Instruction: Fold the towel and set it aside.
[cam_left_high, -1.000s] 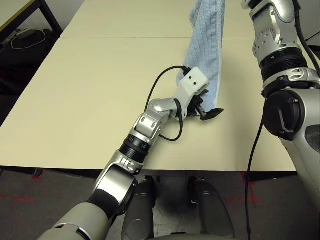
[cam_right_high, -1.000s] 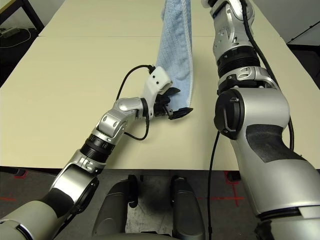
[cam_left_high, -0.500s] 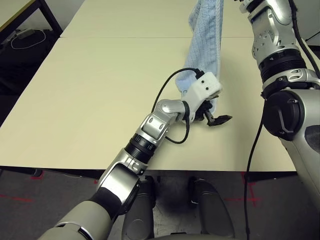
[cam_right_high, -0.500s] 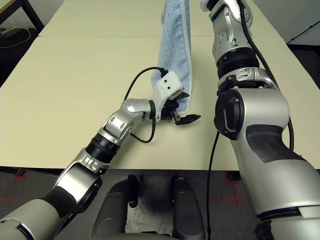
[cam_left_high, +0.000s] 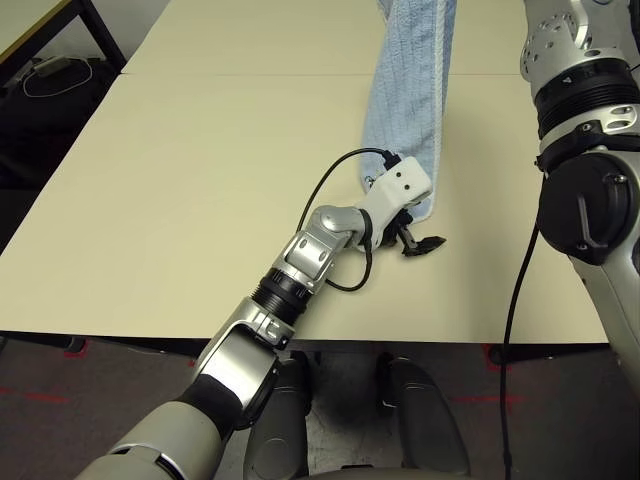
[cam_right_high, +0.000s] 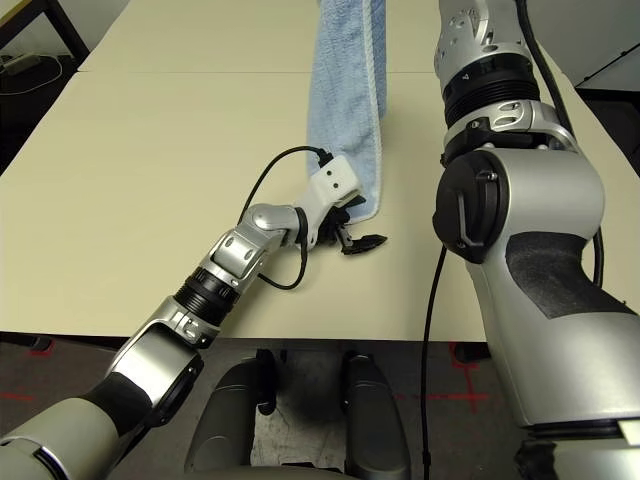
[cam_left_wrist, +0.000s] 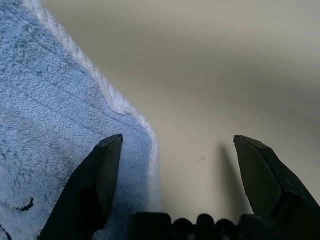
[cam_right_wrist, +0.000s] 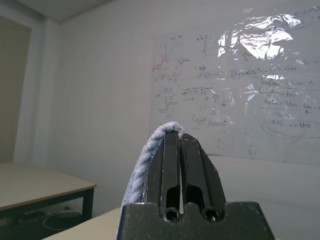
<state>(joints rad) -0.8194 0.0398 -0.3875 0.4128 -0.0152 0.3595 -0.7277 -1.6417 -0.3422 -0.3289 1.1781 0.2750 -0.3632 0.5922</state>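
Jaws of the left gripper (cam_left_wrist: 177, 165) spread wide at the towel's (cam_left_high: 410, 110) lower corner on the table (cam_left_high: 200, 180), one finger over the cloth, nothing gripped. Right gripper (cam_right_wrist: 179, 150) clenched on the towel's upper edge, cloth hanging down.

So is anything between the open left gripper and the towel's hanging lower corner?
Nothing visible. The left gripper is open right at the towel, whose lower corner lies at one finger, with only bare table beyond.
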